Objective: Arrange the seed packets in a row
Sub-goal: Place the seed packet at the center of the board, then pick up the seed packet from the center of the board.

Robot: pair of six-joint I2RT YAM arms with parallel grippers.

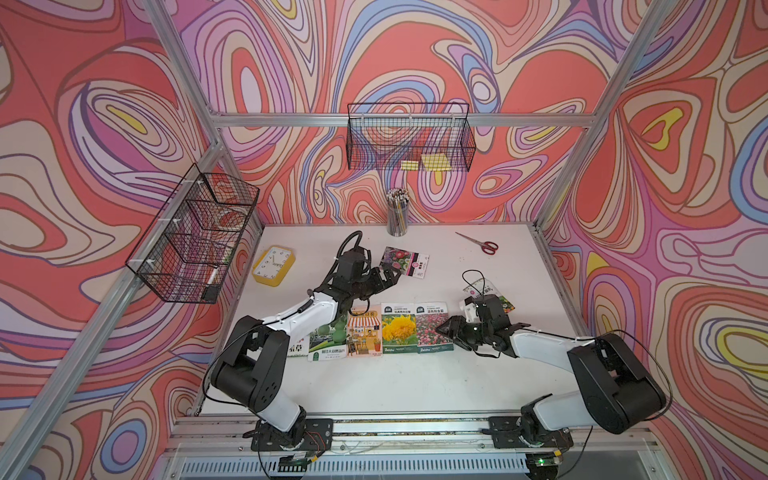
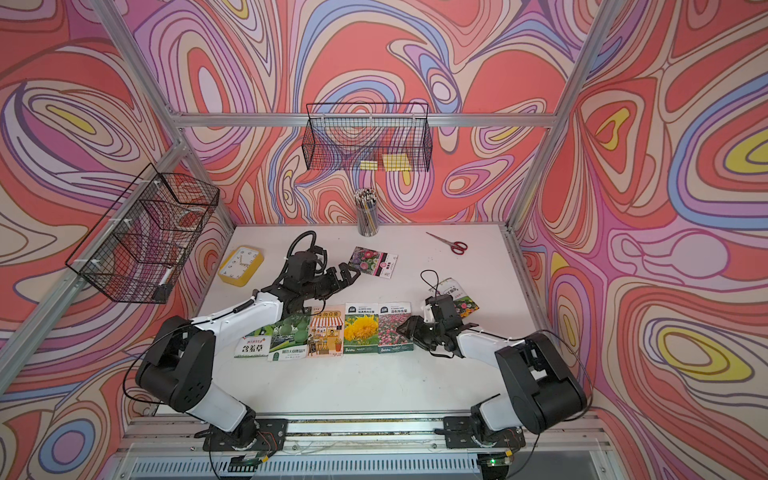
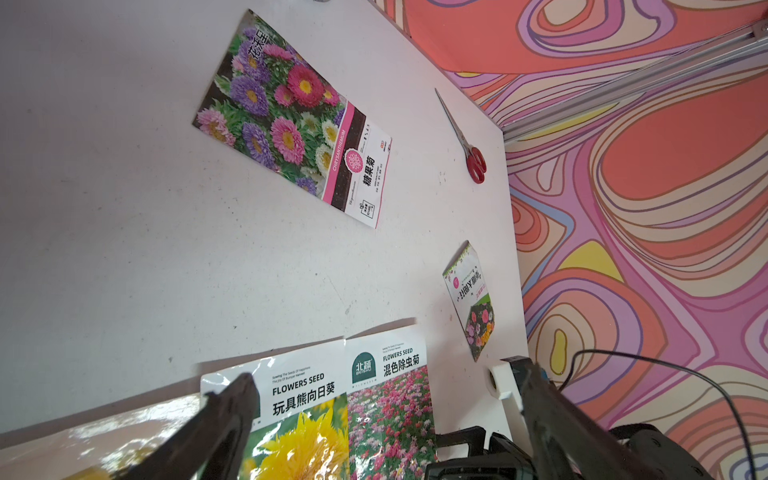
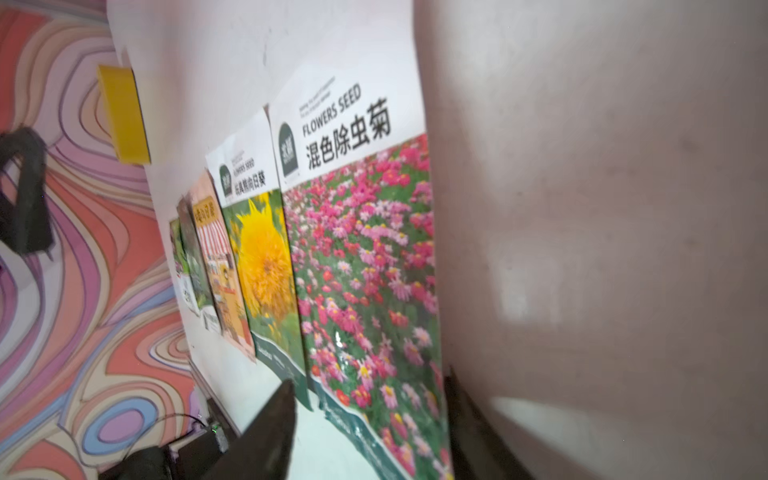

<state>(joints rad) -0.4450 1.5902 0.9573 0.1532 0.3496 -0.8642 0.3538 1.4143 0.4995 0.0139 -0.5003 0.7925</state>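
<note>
We find five seed packets (image 1: 399,330) flat in a row across the middle of the table (image 1: 374,386), parallel to its front edge: from the left edge rightward, the leaf packet (image 2: 252,347), gourd packet (image 2: 291,336), shopfront packet (image 2: 326,334), sunflower packet (image 2: 360,332) and pink-flower packet (image 2: 395,330); the left arm (image 1: 299,316) partly covers the first two; the aster packet (image 2: 374,262) lies askew nearer the back edge; a seventh packet (image 2: 459,293) lies near the right edge, partly behind the right arm (image 1: 540,345); the left gripper (image 3: 384,370) hangs between row and aster packet, jaws wide apart, holding nothing; the right gripper (image 4: 369,380) sits at the pink-flower packet's right side, jaws apart, the packet flat on the table.
</note>
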